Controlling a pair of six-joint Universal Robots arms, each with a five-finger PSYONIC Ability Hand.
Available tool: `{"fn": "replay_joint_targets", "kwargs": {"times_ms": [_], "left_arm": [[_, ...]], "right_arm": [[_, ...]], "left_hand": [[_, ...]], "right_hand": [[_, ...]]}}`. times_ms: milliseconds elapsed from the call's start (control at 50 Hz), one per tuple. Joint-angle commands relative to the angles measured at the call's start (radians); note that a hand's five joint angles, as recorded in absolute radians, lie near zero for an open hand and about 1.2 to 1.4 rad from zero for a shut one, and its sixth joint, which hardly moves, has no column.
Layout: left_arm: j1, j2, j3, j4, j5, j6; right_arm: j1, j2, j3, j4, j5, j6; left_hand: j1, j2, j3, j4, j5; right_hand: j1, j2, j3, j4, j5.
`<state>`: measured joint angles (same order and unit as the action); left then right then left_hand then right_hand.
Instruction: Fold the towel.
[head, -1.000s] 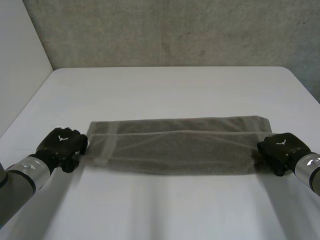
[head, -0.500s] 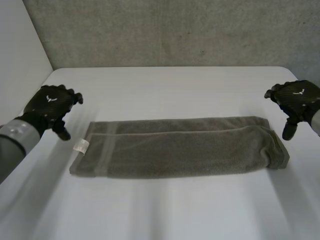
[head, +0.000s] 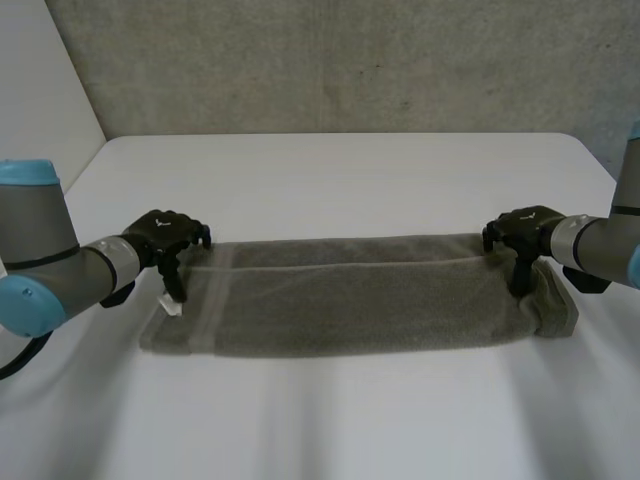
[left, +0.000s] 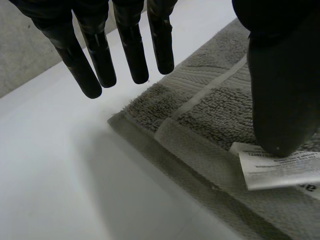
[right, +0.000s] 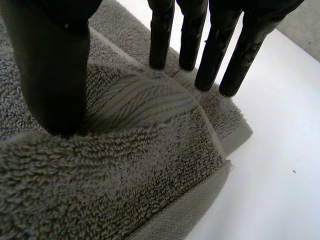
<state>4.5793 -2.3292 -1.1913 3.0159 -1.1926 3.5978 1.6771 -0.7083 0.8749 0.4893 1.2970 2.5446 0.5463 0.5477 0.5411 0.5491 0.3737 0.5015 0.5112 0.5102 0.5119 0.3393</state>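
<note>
grey terry towel (head: 360, 295), folded in a long strip, flat across white table (head: 330, 180). black left hand (head: 165, 232) at its left end, fingers straight, thumb by white label (left: 280, 169), gripping nothing. black right hand (head: 520, 232) at right end, splayed too, thumb pressing pile.

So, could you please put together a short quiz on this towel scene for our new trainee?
1. True or false: the towel is crumpled into a heap.
2. Where is the white label? A: at the left hand's thumb, on the towel's end. B: at the towel's middle. C: hanging off the opposite end.
3. Fill in: the right hand is at the towel's end with its fingers ___ (straight or curled).

Key: 1 false, it lies flat as a long folded strip; 2 A; 3 straight.
</note>
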Motion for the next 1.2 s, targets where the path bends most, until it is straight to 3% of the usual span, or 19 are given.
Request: {"fn": "replay_joint_targets", "kwargs": {"times_ms": [20, 60, 120, 820, 920, 1060, 1200], "left_arm": [[0.000, 0.005, 0.006, -0.015, 0.008, -0.005], [-0.002, 0.005, 0.007, -0.015, 0.010, -0.005], [-0.002, 0.002, 0.010, -0.014, 0.010, -0.005], [-0.033, -0.062, 0.065, -0.017, -0.007, 0.002], [-0.033, -0.061, 0.073, -0.017, -0.007, 0.002], [-0.033, -0.078, 0.088, -0.017, -0.007, 0.004], [-0.033, -0.076, 0.093, -0.025, -0.012, 0.002]], "right_arm": [[0.000, 0.026, -0.037, 0.018, -0.004, 0.017], [0.000, 0.038, -0.059, 0.018, -0.007, 0.038], [0.000, 0.044, -0.070, 0.020, -0.007, 0.045], [0.009, 0.052, -0.062, 0.020, -0.018, 0.039], [0.013, 0.053, -0.060, 0.020, -0.018, 0.039], [0.013, 0.053, -0.054, 0.017, -0.018, 0.039], [0.013, 0.053, -0.051, 0.015, -0.018, 0.040]], "left_hand": [[0.064, 0.062, 0.069, 0.061, 0.062], [0.125, 0.124, 0.130, 0.122, 0.123], [0.236, 0.235, 0.241, 0.233, 0.234], [0.413, 0.411, 0.418, 0.410, 0.411], [0.586, 0.584, 0.591, 0.583, 0.584], [0.454, 0.453, 0.459, 0.451, 0.452], [0.457, 0.456, 0.462, 0.454, 0.455]], "right_hand": [[0.247, 0.237, 0.238, 0.237, 0.235], [0.448, 0.439, 0.440, 0.438, 0.436], [0.567, 0.557, 0.558, 0.556, 0.554], [0.541, 0.531, 0.532, 0.530, 0.528], [0.541, 0.531, 0.532, 0.530, 0.528], [0.546, 0.537, 0.538, 0.536, 0.534], [0.546, 0.537, 0.538, 0.536, 0.534]]}}
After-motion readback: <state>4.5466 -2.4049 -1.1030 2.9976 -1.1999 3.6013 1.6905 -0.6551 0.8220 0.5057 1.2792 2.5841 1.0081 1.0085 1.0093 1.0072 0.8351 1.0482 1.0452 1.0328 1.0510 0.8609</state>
